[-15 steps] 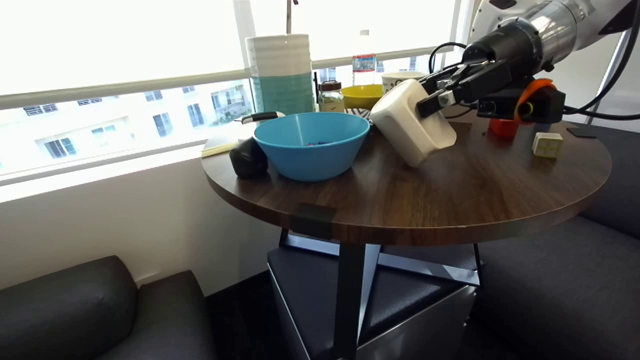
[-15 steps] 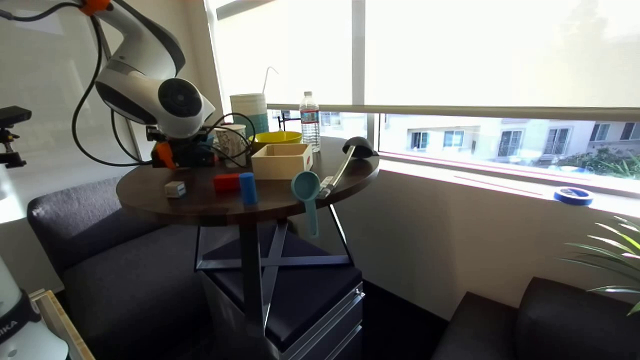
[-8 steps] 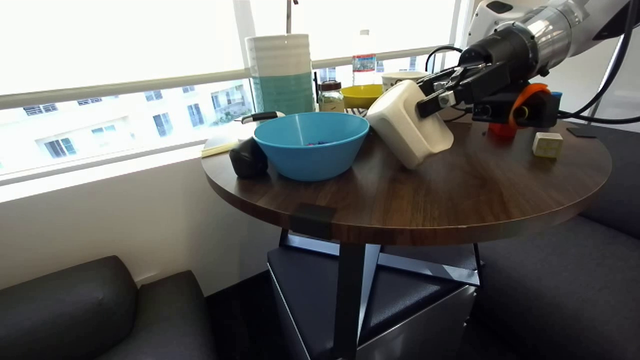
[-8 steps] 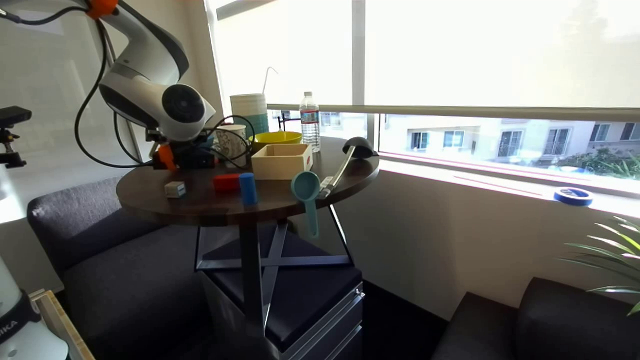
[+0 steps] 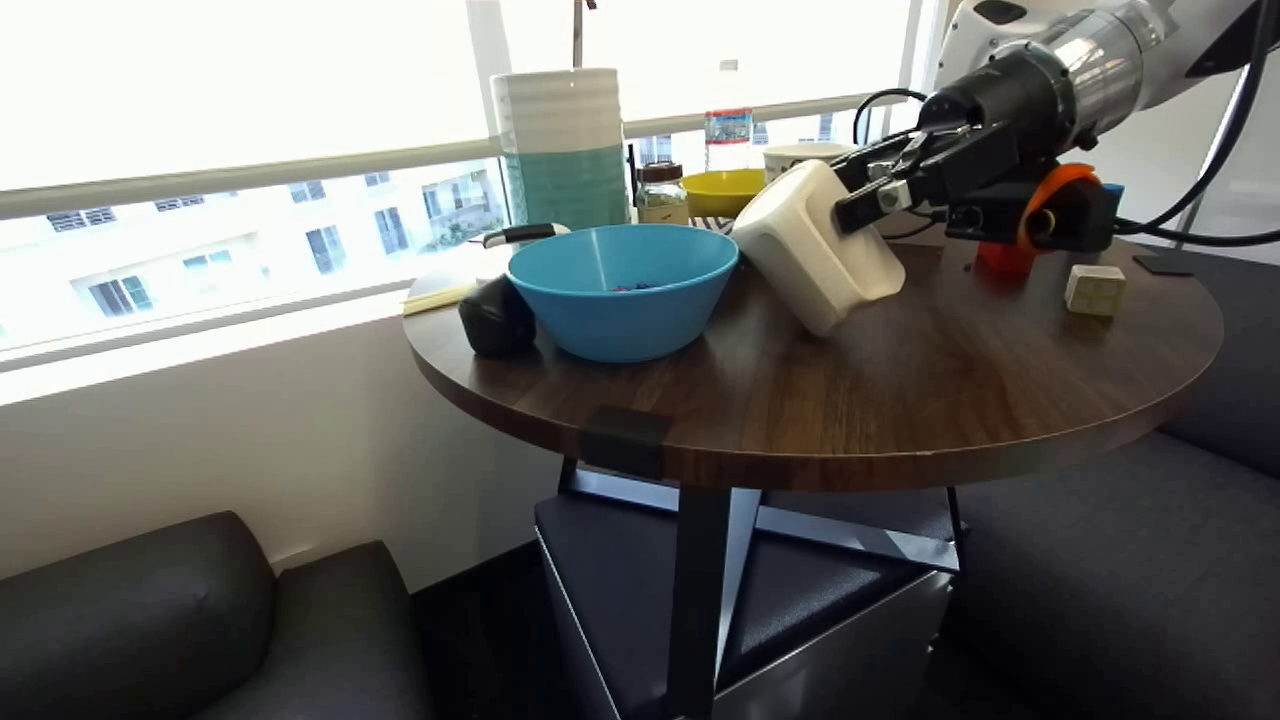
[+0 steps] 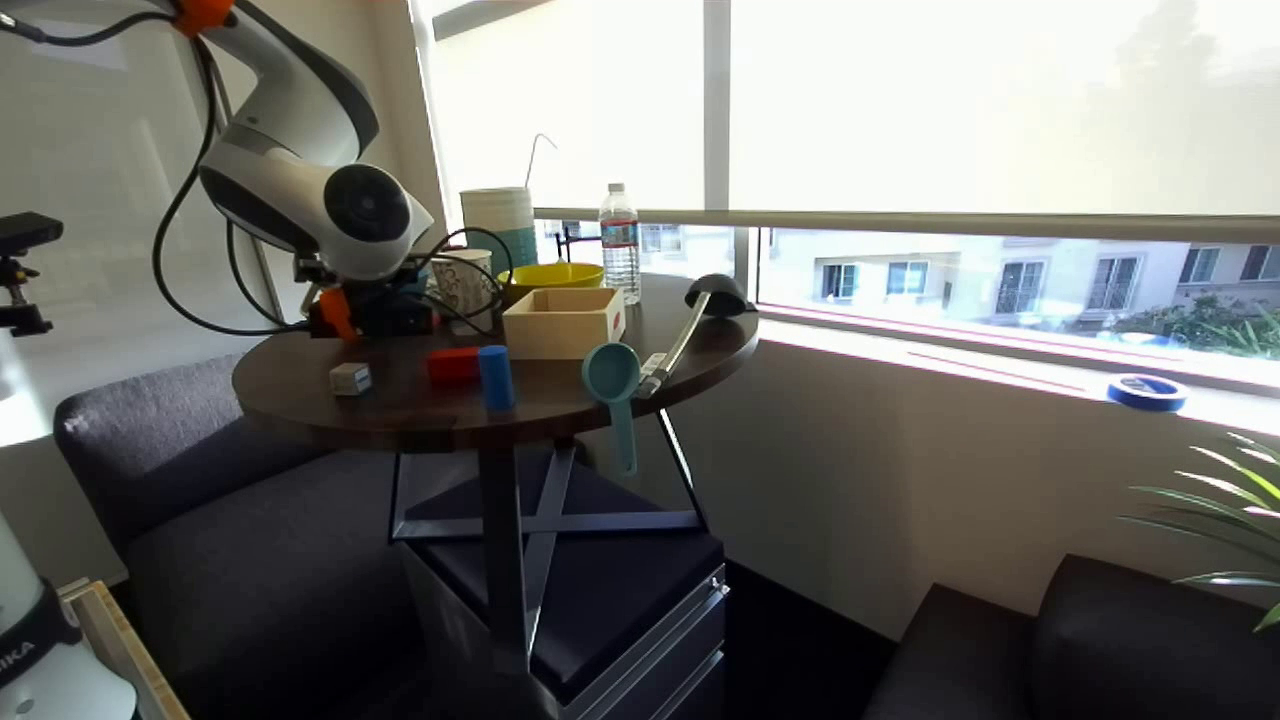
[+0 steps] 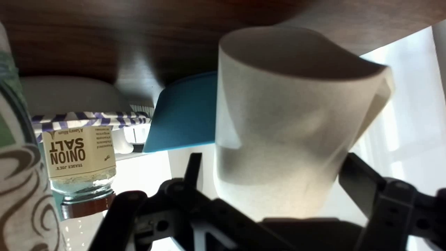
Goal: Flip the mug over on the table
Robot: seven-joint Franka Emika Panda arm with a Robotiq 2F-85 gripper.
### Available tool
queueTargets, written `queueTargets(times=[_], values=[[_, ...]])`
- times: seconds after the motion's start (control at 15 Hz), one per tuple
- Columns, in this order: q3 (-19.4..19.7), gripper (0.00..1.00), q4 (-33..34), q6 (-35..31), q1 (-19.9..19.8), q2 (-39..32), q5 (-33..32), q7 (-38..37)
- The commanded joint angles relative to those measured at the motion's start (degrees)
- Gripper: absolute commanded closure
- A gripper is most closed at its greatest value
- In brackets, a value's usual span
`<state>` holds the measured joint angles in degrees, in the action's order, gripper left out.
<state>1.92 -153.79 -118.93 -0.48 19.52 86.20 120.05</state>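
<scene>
The cream-white mug is tilted over the dark round table, its closed base facing up and left in an exterior view. Seen from the wrist, the mouth of the mug faces the tabletop. My gripper stands open around the base end. A gap shows between the mug and the left finger, while the right finger lies close against its other side; whether it touches I cannot tell. Behind the arm, the mug is hidden in an exterior view where only the wrist housing shows.
A blue bowl sits close beside the mug. Nearby stand a patterned cup, an onion salt jar, a yellow bowl and a wooden box. A red block, a blue cylinder and a small cube are on the table.
The arm has shifted slightly, and the mug has moved a little to the left toward the blue bowl, still tilted. Over the last half second almost nothing has moved.
</scene>
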Motion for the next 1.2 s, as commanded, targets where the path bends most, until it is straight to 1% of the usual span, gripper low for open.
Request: queueTargets(times=[0.0,0.07,0.13,0.2,0.27,0.33,0.73,1.13], values=[[-1.7,0.0,-0.1,-1.8,-1.6,0.3,-1.8,-1.0],[-1.9,0.0,-0.2,-2.2,-1.7,0.3,-2.0,-1.1],[-2.0,0.25,-0.3,-2.5,-1.8,0.4,-2.2,-1.2],[-2.1,0.27,-0.3,-2.7,-1.8,0.4,-2.4,-1.2],[-2.1,0.34,-0.4,-2.8,-1.8,0.4,-2.7,-1.2],[-2.0,0.38,-0.4,-2.7,-1.9,0.5,-2.7,-1.3],[-0.1,0.38,-1.8,0.7,-2.7,1.3,-2.3,1.1],[1.6,0.38,-3.4,4.0,-4.6,0.9,-1.0,3.9]])
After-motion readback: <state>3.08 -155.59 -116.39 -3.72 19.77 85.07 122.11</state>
